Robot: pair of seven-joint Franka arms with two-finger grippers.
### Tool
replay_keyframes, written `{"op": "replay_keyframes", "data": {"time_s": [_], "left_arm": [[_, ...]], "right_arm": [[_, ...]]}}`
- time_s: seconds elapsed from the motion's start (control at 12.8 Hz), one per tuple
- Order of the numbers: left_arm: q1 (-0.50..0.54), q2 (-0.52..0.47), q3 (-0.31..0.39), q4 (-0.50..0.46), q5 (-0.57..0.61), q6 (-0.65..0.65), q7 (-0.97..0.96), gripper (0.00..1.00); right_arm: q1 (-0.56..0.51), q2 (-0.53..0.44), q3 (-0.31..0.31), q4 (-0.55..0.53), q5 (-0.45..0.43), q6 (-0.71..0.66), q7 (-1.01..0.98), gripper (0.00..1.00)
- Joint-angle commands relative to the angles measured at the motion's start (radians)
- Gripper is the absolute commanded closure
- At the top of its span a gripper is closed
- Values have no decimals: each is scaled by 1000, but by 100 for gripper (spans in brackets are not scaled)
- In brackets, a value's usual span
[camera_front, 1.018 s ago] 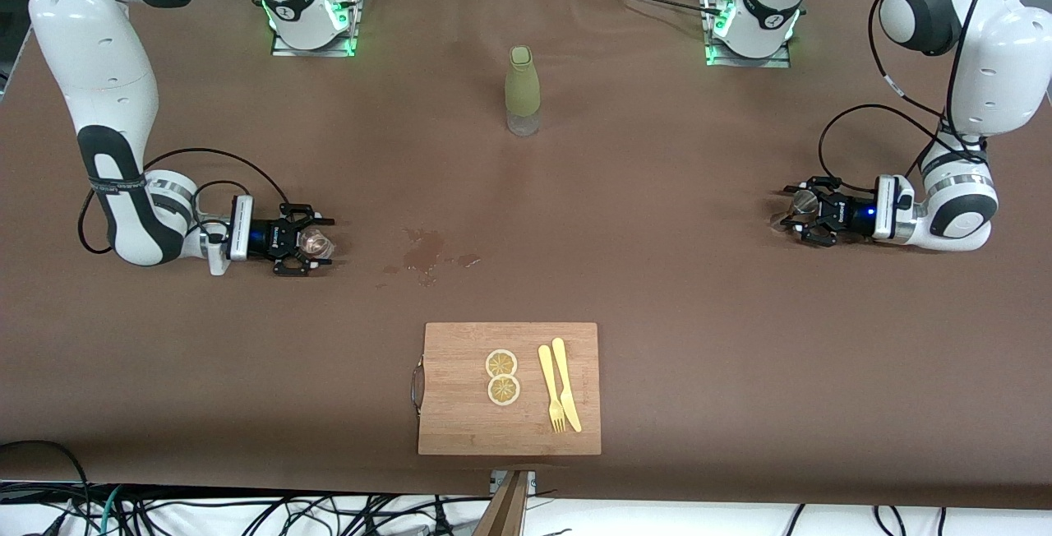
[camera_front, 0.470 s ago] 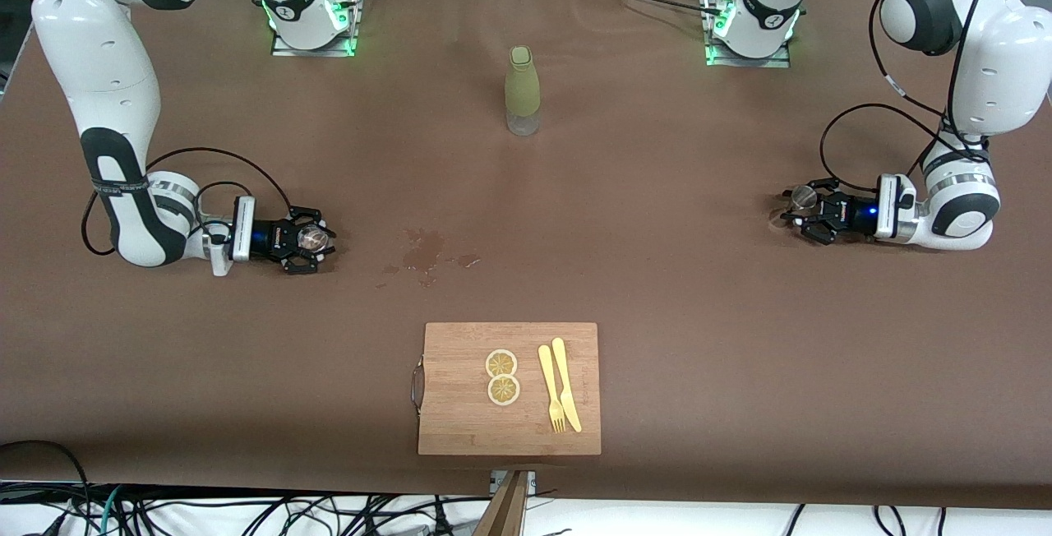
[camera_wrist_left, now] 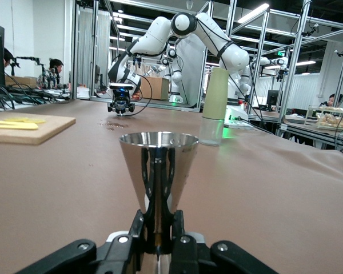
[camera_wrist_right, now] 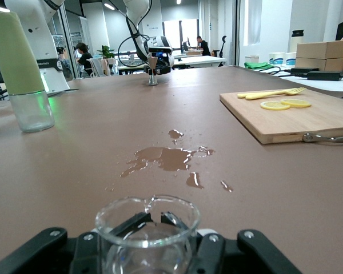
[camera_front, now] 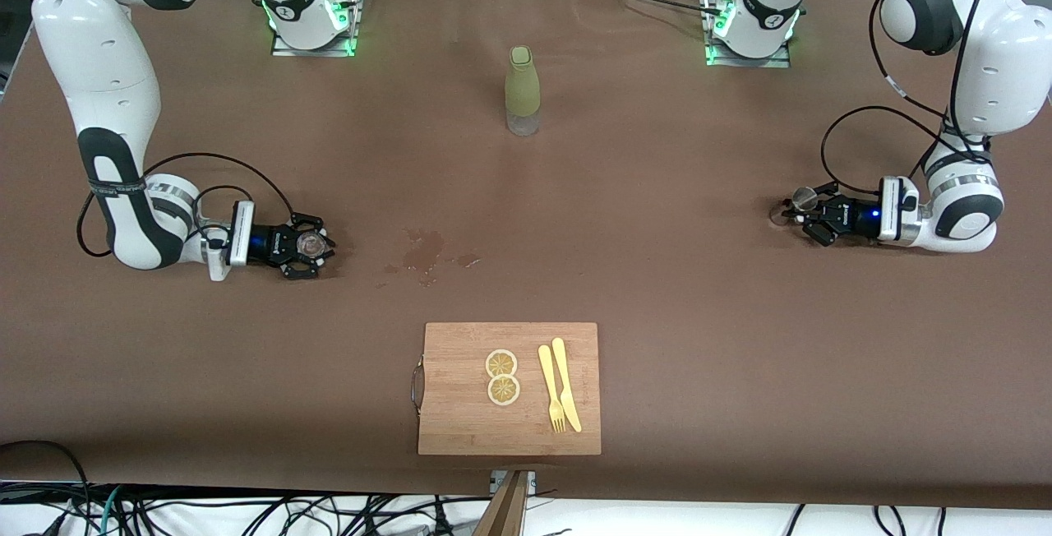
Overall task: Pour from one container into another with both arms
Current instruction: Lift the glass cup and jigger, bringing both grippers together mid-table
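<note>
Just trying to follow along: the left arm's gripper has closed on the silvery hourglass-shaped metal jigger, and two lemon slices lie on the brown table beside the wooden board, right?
Not quite. The front view shows the two lemon slices on the wooden board, not beside it. The left gripper is indeed shut on the silvery hourglass-shaped metal jigger.

Brown-covered table [camera_front: 657, 289]; black cables [camera_front: 246, 511] tangled on white floor along its front edge. Lab w/ metal-frame cells [camera_wrist_left: 263, 63], ceiling strip lights [camera_wrist_left: 252, 12], bright windows [camera_wrist_right: 180, 34]. Cardboard boxes [camera_wrist_right: 326, 57] on side desk; people seated [camera_wrist_left: 52, 71] at workstations.
</note>
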Motion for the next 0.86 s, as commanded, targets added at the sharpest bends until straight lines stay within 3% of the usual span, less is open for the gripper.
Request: {"op": "replay_keyframes", "data": {"time_s": [0.0, 0.39, 0.63, 0.78], "left_arm": [[-114, -24, 8, -6, -59, -4, 72, 100], [-379, -27, 7, 0, -319, 32, -8, 100], [-531, -27, 4, 19, -460, 116, -98, 100], [-597, -26, -42, 46, -565, 220, -146, 100]], "right_arm": [[3, -45, 25, 15, 16, -2, 84, 84], [6, -123, 86, 12, 33, 35, 219, 84], [23, -207, 125, 3, 21, 95, 331, 84], [43, -259, 149, -16, 6, 145, 373, 84]]}}
